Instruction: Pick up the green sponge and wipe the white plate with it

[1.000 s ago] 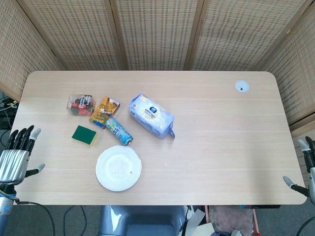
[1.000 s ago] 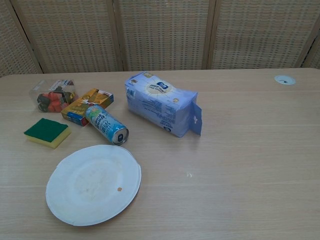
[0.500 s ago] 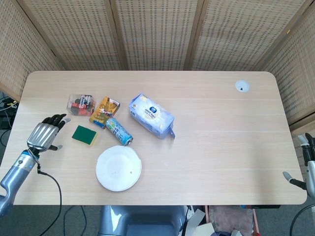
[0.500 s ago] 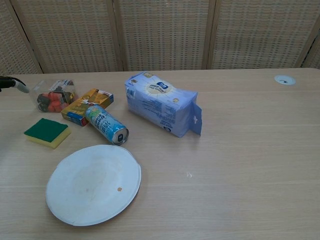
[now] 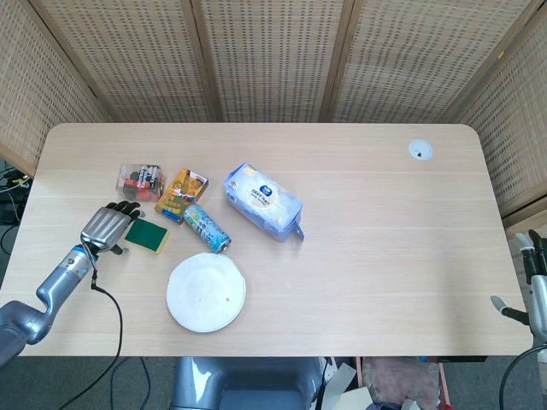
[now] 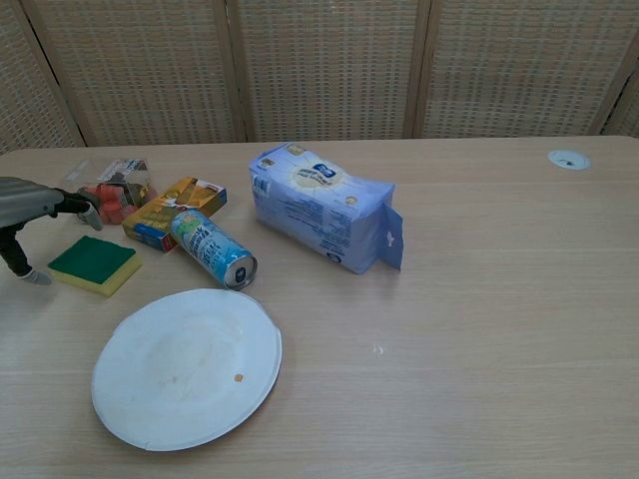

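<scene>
Barely started tbh: the green sponge [image 5: 148, 235] isn't gripped yet, left hand [image 5: 108, 227] is spread empty just beside it, and the white plate [image 5: 206, 292] is unwiped.

On the bench [image 5: 385, 256], the left hand [image 5: 106, 227] hovers just left of the green sponge [image 5: 149, 235], fingers [image 5: 126, 207] spread and holding nothing. The plate [image 5: 206, 292] lies near and right of the sponge, with a can [image 5: 207, 228] behind the plate and a blue pack [image 5: 263, 202] further right. The right hand [image 5: 532, 282] is off the bench's right edge.
</scene>
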`<state>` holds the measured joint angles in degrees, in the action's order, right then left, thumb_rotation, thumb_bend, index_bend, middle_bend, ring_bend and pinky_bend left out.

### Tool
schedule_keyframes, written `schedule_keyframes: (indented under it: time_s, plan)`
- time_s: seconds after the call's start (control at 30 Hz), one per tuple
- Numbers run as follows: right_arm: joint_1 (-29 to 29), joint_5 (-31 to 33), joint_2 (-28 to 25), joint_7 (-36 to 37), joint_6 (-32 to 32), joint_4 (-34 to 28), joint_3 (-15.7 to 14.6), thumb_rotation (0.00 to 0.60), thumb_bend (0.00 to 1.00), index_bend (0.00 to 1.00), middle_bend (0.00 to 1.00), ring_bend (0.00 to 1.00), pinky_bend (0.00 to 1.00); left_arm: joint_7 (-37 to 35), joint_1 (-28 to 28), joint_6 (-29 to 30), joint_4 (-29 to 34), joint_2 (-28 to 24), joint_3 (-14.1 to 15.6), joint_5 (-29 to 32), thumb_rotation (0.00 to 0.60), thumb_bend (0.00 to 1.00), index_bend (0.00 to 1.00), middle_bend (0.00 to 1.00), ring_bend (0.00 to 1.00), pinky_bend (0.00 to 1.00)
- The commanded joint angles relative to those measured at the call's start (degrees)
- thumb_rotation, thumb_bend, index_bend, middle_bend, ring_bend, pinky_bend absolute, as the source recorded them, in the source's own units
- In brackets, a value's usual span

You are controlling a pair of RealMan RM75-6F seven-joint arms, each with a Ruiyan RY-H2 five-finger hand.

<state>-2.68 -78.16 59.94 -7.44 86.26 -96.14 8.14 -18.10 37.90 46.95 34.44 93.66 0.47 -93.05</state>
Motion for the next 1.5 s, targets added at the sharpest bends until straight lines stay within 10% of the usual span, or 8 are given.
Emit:
schedule_keyframes:
  time_s: [0.03, 0.63, 0.97, 1.5]
  plan:
    - [-0.1, 0.3, 0.1, -0.1, -0.1, 0.0, 0.1, 0.600, 0.00, 0.00, 0.00, 0.00, 0.00, -2.4, 1.4, -1.8, -3.9, 3.0, 1.4, -0.4, 0.600, 0.00, 0.24, 0.17, 0.15, 0.23]
    - [-0.4, 1.4, 0.0, 0.8, -0.7, 0.4, 0.4, 0.600, 0.00, 0.00, 0.00, 0.00, 0.00, -5.4, 2.1, 4.1, -10.0, 6.5, 2.7, -0.3, 0.600, 0.07, 0.55, 0.41, 0.31, 0.33]
    - [0.1, 0.8, -0.6, 2.0, 0.0, -0.1, 0.3, 0.600, 0.00, 0.00, 0.00, 0.00, 0.00, 3.2, 4.2, 22.0, 6.3, -1.3, 5.5, -8.9, 0.600, 0.10, 0.57, 0.42, 0.31, 0.36]
    - [0.6, 1.2, -1.4, 4.2, 0.3, 0.4, 0.4, 0.600, 0.00, 0.00, 0.00, 0.00, 0.00, 31.1, 13.5, 6.1, 29.7, -2.7, 3.8, -9.2, 0.600, 0.10, 0.59, 0.43, 0.31, 0.39]
